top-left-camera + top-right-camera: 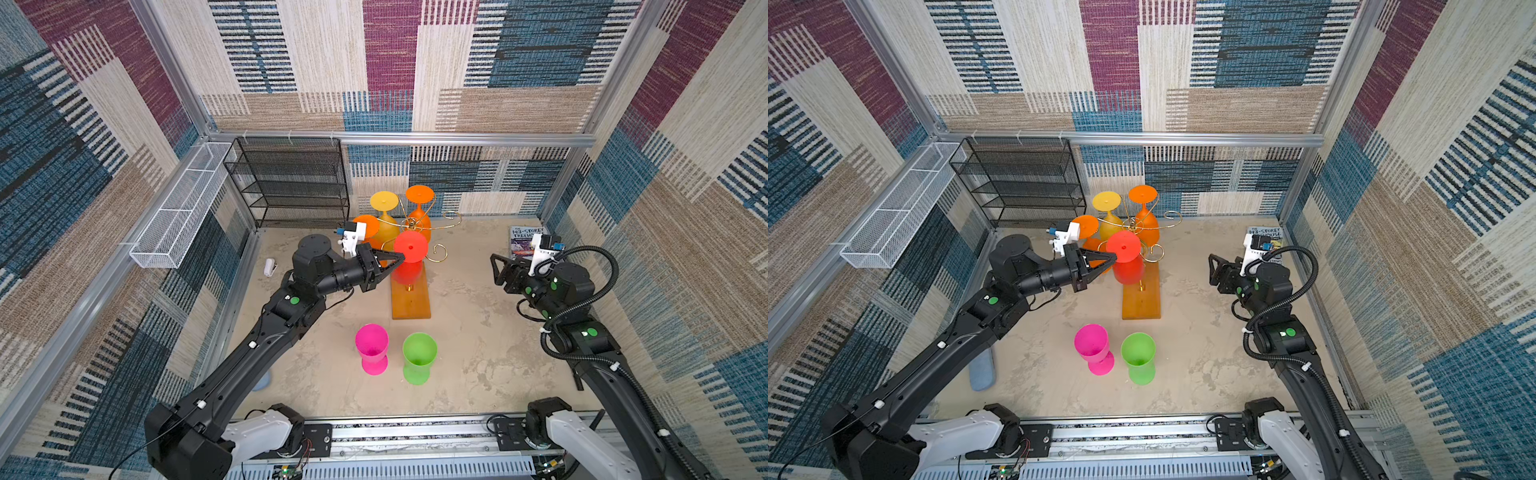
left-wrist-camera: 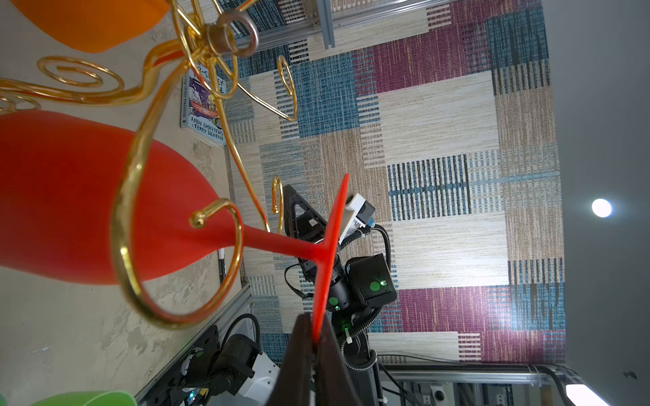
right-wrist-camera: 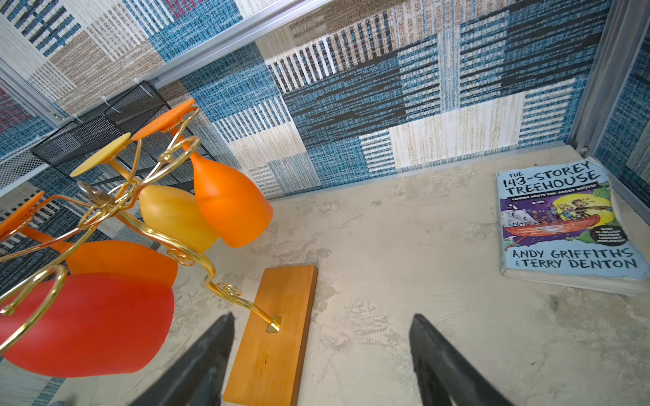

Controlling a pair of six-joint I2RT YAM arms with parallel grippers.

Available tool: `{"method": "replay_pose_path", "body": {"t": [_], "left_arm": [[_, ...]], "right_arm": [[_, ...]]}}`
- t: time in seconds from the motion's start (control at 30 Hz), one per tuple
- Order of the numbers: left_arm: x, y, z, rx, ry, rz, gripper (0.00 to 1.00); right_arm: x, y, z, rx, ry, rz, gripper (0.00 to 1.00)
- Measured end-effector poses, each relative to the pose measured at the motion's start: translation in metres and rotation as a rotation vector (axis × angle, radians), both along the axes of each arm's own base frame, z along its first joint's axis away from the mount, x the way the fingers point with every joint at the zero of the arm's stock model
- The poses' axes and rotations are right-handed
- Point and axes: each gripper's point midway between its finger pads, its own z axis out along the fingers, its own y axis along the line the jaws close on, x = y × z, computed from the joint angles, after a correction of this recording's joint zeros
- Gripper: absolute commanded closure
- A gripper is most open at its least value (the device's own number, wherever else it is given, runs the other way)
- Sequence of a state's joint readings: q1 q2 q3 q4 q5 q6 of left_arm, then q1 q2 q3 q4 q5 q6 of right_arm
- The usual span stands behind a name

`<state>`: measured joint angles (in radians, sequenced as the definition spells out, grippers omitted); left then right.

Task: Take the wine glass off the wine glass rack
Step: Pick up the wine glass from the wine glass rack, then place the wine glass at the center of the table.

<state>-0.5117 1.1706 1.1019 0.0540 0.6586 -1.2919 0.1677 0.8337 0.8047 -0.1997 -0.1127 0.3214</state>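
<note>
Red wine glass hangs inverted off the wine glass rack, foot rim pinched by the left end effector; its stem is already clear of the rack's scrolls. Right end effector gapes nearby.

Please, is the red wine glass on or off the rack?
Off: red glass hangs inverted, stem outside the scrolls of the rack; left claw pinches its foot.

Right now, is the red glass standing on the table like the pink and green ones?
No, the red wine glass hangs bowl-down from the left end effector, with its round foot uppermost.
</note>
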Motion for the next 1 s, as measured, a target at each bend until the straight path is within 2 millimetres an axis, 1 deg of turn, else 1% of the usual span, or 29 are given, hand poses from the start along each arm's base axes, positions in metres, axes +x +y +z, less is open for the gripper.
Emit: {"method": "replay_pose_path", "body": {"t": [0.1, 0.2, 0.3, 0.4, 0.5, 0.6, 0.7, 0.77, 0.83, 0.9, 1.0], "left_arm": [[-0.005, 0.000, -0.004, 0.009, 0.006, -0.008, 1.00], [-0.014, 0.002, -0.003, 0.005, -0.001, -0.016, 1.00], [-0.026, 0.006, 0.003, -0.007, -0.021, -0.027, 1.00], [-0.044, 0.013, 0.014, -0.029, -0.055, -0.046, 1.00], [-0.065, 0.024, 0.035, -0.062, -0.114, -0.054, 1.00], [-0.090, 0.034, 0.058, -0.091, -0.173, -0.080, 1.00], [-0.111, 0.045, 0.091, -0.104, -0.268, -0.091, 1.00], [-0.123, 0.049, 0.114, -0.124, -0.347, -0.105, 1.00], [-0.127, 0.051, 0.128, -0.150, -0.408, -0.112, 1.00], [-0.123, 0.046, 0.133, -0.174, -0.446, -0.125, 1.00], [-0.104, 0.033, 0.134, -0.225, -0.456, -0.144, 1.00]], "right_arm": [[0.000, 0.001, 0.000, 0.002, 0.000, 0.008, 0.21], [-0.001, 0.002, 0.000, 0.003, 0.000, 0.010, 0.21], [-0.001, 0.001, 0.002, 0.004, -0.005, 0.010, 0.21], [-0.003, 0.001, 0.006, 0.005, -0.015, 0.010, 0.21], [-0.004, 0.001, 0.009, 0.006, -0.021, 0.011, 0.21], [-0.005, 0.004, 0.011, 0.019, -0.022, 0.027, 0.21], [-0.009, 0.009, 0.016, 0.045, -0.034, 0.058, 0.21], [-0.015, 0.014, 0.027, 0.075, -0.066, 0.088, 0.21], [-0.023, 0.020, 0.044, 0.099, -0.120, 0.132, 0.21], [-0.034, 0.028, 0.063, 0.127, -0.190, 0.191, 0.22], [-0.055, 0.044, 0.091, 0.175, -0.302, 0.318, 0.22]]}}
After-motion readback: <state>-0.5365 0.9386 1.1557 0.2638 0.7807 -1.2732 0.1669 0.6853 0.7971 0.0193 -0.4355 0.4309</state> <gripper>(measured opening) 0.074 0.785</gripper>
